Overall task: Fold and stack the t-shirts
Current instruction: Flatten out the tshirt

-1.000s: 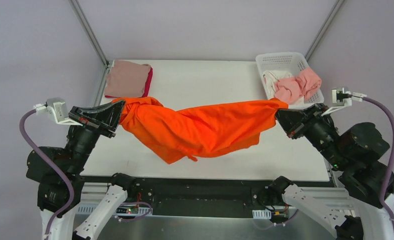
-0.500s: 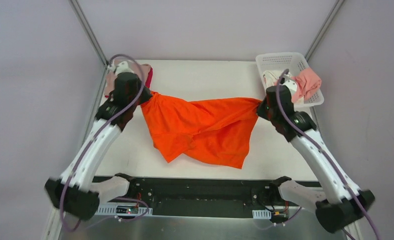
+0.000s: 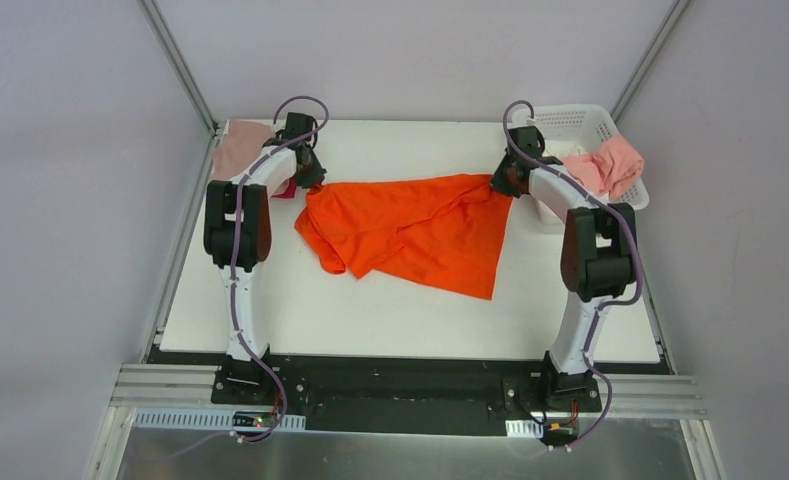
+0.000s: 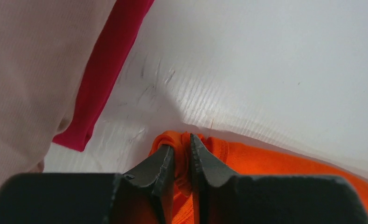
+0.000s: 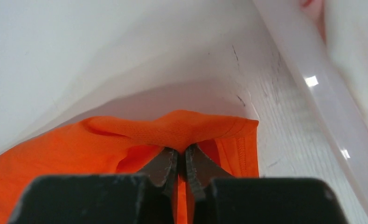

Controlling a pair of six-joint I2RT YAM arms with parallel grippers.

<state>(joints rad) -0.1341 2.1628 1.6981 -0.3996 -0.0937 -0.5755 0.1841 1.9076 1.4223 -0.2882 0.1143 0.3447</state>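
Both arms had swung out far. Top view: bright orange cloth t-shirt (image 3: pixel 410 225) lay mid-table, unfolded, long axis left-right; folded pink-and-crimson stack (image 3: pixel 242 152) far left, more shirts waiting in white lattice basket (image 3: pixel 570 115). Left wrist: left gripper (image 4: pixel 182 154) narrow, pinching an orange corner. Right wrist: right gripper (image 5: pixel 182 161) likewise.

From above, the left arm (image 3: pixel 260 168) covers much of the crimson shirt (image 3: pixel 284 189) at eleven o'clock; the right arm (image 3: pixel 560 188) hides the near-left corner of the basket (image 3: pixel 595 122) at one o'clock.
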